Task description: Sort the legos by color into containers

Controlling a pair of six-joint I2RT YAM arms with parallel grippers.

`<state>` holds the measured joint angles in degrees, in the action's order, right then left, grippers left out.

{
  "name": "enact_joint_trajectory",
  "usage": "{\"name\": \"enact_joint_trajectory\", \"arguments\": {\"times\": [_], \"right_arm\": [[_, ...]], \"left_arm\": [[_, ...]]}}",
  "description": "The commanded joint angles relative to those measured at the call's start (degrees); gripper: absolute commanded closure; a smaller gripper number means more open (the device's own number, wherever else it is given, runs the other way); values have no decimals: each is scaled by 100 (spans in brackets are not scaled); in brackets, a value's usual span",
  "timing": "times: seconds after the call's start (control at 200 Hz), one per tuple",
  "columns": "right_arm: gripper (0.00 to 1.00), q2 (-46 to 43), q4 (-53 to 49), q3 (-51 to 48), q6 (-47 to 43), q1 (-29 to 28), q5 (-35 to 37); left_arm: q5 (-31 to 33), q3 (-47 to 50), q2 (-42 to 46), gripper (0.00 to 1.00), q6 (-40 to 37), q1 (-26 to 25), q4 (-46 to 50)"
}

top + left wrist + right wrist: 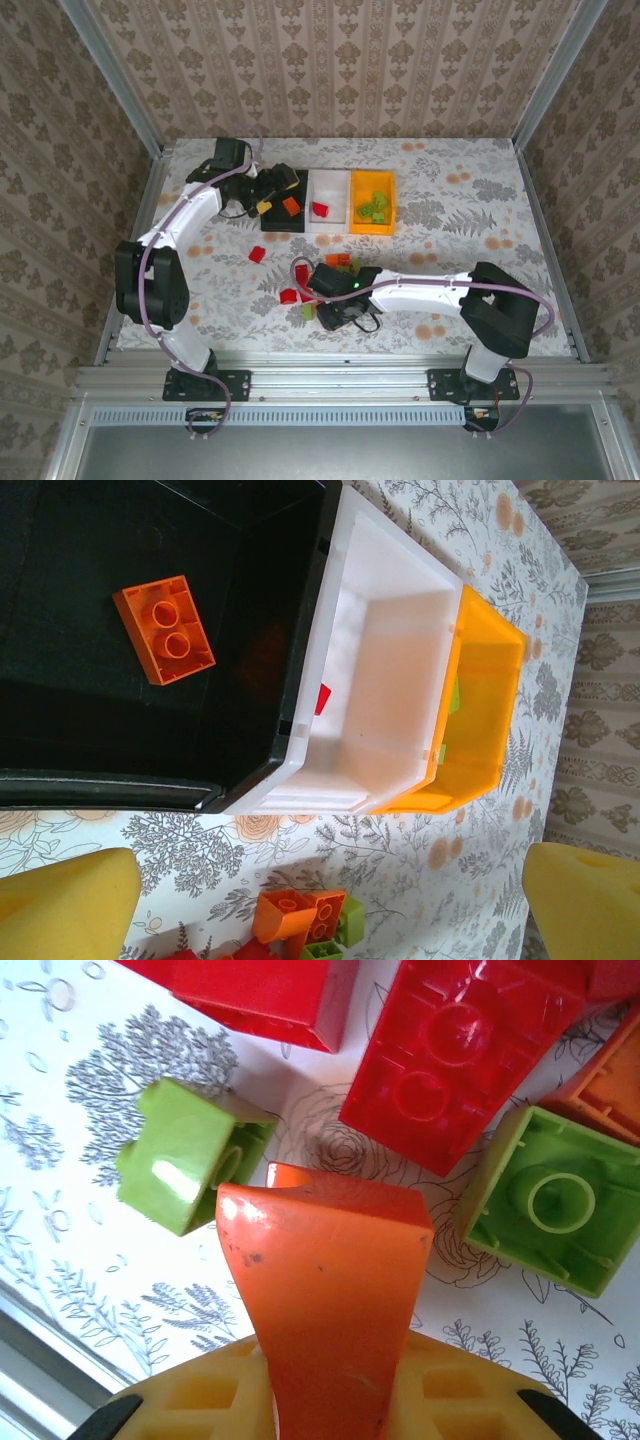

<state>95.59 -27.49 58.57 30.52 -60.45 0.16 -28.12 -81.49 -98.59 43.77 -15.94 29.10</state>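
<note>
My right gripper (327,1375) is shut on an orange lego (325,1280), which stands up between its yellow pads (190,1400) just above the table. Around it lie a light green lego (180,1160), a red lego (460,1050) and another green lego (550,1195). My left gripper (268,196) hangs open over the black container (283,225). An orange lego (165,629) lies inside the black container (100,780). The white container (385,630) holds a red lego (322,698). Several green legos (374,207) sit in the orange-yellow container (372,228).
Loose legos lie on the flowered table near my right gripper (335,288): a red one (257,255), another red one (289,296), a green one (307,313) and orange ones (338,260). Metal rails edge the table.
</note>
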Motion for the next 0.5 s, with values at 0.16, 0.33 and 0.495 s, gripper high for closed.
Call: {"name": "enact_joint_trajectory", "arguments": {"times": [0.16,0.33,0.495], "right_arm": [[75,-743,-503,208,125,-71,279],[75,-594,-1051,1506,-734,7,862],[76,144,-798,2732,-1491,471,940]], "left_arm": [[-27,-35,119,0,-53,235,60],[-15,-8,182,0,-26,630,34],[101,72,71,0,-3,1091,16]]}}
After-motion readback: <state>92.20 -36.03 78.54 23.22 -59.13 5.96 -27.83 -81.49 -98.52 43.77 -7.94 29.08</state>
